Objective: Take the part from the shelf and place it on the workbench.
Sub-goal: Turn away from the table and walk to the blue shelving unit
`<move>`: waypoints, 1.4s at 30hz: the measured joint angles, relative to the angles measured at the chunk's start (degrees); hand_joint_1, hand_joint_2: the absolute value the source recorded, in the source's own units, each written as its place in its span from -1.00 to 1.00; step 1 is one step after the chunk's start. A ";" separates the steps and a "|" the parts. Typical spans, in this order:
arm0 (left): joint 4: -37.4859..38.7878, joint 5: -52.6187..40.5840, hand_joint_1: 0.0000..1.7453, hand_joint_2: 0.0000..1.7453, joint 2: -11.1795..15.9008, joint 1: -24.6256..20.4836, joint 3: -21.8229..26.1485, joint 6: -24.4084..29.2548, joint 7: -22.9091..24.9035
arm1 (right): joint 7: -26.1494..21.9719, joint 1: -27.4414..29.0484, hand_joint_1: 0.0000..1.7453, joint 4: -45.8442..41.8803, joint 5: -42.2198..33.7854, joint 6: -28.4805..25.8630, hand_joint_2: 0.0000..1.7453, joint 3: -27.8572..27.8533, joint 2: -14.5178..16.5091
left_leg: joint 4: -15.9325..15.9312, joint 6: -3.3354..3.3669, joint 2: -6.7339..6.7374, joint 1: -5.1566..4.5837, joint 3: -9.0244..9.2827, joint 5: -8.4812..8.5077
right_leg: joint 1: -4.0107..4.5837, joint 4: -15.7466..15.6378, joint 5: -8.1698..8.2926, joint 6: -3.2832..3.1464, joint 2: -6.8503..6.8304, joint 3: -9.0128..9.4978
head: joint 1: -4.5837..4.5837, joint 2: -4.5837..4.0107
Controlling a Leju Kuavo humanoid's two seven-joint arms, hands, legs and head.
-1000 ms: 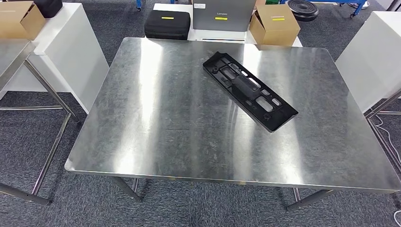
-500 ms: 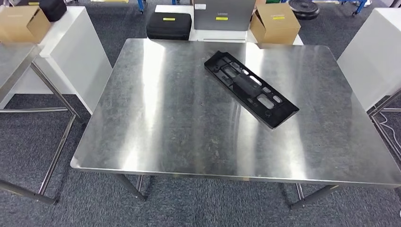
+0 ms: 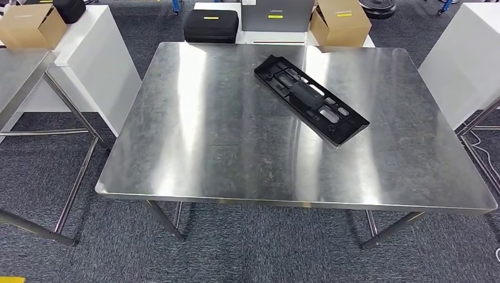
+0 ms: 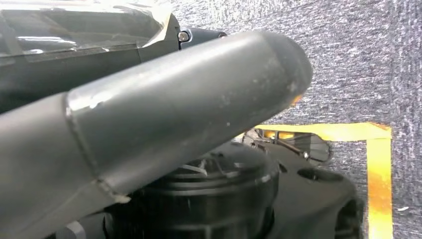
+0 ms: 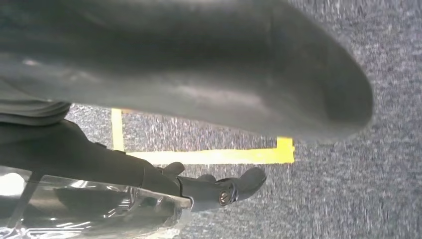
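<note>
The part (image 3: 311, 99), a long black plastic panel with several cut-outs, lies flat and diagonal on the steel workbench (image 3: 206, 135), toward its far right side. Nothing touches it. My left hand (image 4: 164, 114) hangs above the grey carpet in the left wrist view, its thick grey thumb stretched out with nothing in it. My right hand (image 5: 199, 64) hangs the same way in the right wrist view, thumb extended and holding nothing.
White cabinets stand at the left (image 3: 88, 53) and right (image 3: 460, 65) of the workbench. Behind it sit a black case (image 3: 211, 26) and a cardboard box (image 3: 339, 22). A second steel table (image 3: 17, 71) is at the far left. Yellow floor tape (image 5: 209, 156) marks the carpet.
The whole picture has shifted: the workbench now sits higher and a little smaller in the head view, so the camera has moved back. The part lies where it was on the bench.
</note>
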 joint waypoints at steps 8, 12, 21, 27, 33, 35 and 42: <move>-0.01 -0.03 -1.00 -1.00 -0.10 0.07 0.00 0.31 -0.13 | 0.25 -0.11 -1.00 0.00 0.13 0.23 -1.00 0.70 -0.05 | -0.48 2.40 -0.03 -1.64 -0.43 0.85 | -0.22 -0.94 1.53 1.75 0.22 0.15 | 0.23 0.00; -0.01 -0.03 -1.00 -1.00 -0.10 0.07 -0.01 0.31 -0.13 | 0.26 -0.13 -1.00 0.00 0.13 0.32 -1.00 0.97 -0.05 | -0.45 2.49 -0.03 -1.75 -0.50 0.89 | -0.28 -1.17 1.64 1.92 0.24 0.24 | 0.22 0.00; -0.01 -0.82 -1.00 -1.00 -0.36 0.05 0.01 1.79 1.08 | 0.33 -0.27 -1.00 0.00 -0.15 0.63 -1.00 1.31 -0.08 | -0.45 2.53 -0.03 -1.77 -0.64 0.84 | -0.29 -1.19 1.63 1.95 0.24 0.07 | 0.19 0.00; -0.01 -1.81 -1.00 -1.00 -0.04 0.05 0.00 -1.23 0.90 | -0.38 -0.22 -1.00 0.00 -0.92 0.66 -1.00 1.31 -0.02 | -0.27 2.65 -0.04 -1.84 -0.71 0.80 | -0.38 -1.26 1.79 2.20 0.24 0.03 | 0.18 0.00; -0.01 -1.90 -1.00 -1.00 0.20 0.05 0.00 -1.79 0.90 | -0.87 -0.37 -1.00 0.00 -0.92 0.93 -1.00 1.35 0.27 | -0.13 3.76 -0.08 -2.13 -1.08 1.66 | -0.80 -1.50 2.62 3.53 0.24 0.09 | 0.14 0.00; -0.02 -1.95 -1.00 -1.00 0.19 0.00 0.00 -2.06 0.90 | -0.87 -0.43 -1.00 0.00 -1.03 1.09 -1.00 1.35 0.28 | -0.67 4.43 0.11 -1.84 -1.27 2.49 | -0.89 -0.33 1.28 3.35 0.27 -0.63 | 0.24 0.00; -0.03 -2.41 -1.00 -1.00 0.20 0.00 -0.03 -3.19 0.92 | -1.22 -0.24 -1.00 0.00 -2.02 1.34 -1.00 1.33 -0.07 | -0.54 4.88 0.25 -2.22 -4.48 4.77 | -0.35 13.39 -7.64 2.81 0.36 -2.55 | 0.78 0.00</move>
